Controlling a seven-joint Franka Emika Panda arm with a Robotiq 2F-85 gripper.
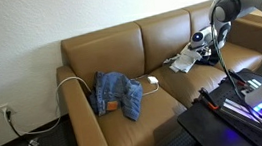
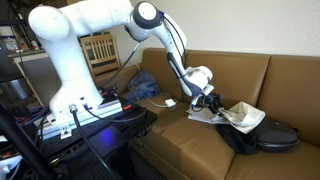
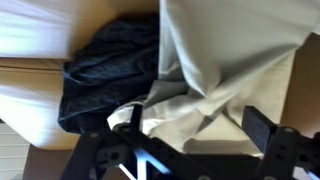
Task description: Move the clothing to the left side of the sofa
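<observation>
The tan leather sofa [image 1: 108, 48] holds blue jeans [image 1: 116, 93] on its left seat in an exterior view. Those jeans [image 2: 146, 88] lie behind the arm from the opposite side. A white-grey shirt [image 1: 184, 62] is crumpled further right on the seat, partly over a dark top [image 2: 266, 136]. My gripper [image 1: 201, 46] hovers right at the shirt [image 2: 240, 116]. In the wrist view the gripper [image 3: 193, 125] is open. Its fingers [image 3: 262, 128] stand wide on either side of a fold of the shirt [image 3: 225, 55]. The dark top [image 3: 105, 75] lies to the left of that fold.
A thin white cable [image 1: 73, 83] loops over the sofa's left arm and past the jeans. A wall outlet [image 1: 5, 112] sits low on the left. A black table with lit electronics [image 1: 238, 110] stands in front of the sofa. A wooden chair [image 2: 100, 48] is behind the robot base [image 2: 70, 75].
</observation>
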